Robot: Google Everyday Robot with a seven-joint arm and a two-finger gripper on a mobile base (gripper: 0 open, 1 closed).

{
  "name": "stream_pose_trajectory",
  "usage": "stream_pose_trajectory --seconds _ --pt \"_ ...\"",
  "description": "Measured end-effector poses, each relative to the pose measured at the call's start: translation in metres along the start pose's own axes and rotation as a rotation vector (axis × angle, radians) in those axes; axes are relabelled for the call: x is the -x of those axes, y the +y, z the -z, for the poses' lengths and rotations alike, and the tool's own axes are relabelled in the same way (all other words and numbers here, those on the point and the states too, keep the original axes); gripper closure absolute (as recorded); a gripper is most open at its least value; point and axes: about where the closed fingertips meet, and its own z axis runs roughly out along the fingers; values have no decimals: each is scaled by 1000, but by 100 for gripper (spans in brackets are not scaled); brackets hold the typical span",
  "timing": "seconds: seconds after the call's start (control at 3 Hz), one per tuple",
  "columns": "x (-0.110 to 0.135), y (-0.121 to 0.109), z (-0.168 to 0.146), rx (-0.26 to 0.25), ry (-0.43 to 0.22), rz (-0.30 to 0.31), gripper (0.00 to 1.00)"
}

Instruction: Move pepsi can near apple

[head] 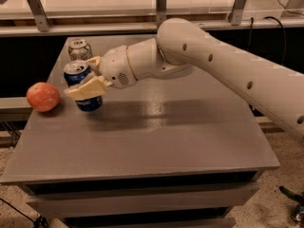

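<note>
Grey table (166,141) fills your camera view. Your gripper (81,78) hangs just right of the apple (42,97), its jaws pinching the pepsi can (76,74) upright, near the apple but not touching it. The blue label's lettering is blurry but readable. A white and green can (79,50) stands behind and right of the apple. Your arm (213,61) reaches in from the apple's far right.

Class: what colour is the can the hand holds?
Pepsi can: dark blue, camera view; hand grips it near apple.
</note>
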Motion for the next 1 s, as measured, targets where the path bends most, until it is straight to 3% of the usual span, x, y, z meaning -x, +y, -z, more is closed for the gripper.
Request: stream_pose_trajectory --seconds 0.33,0.67,1.0 --pt "5 -10 -21 26 -14 -1 100" --pt "8 -20 -31 20 -18 15 100" --pt "9 -20 -34 23 -19 18 88"
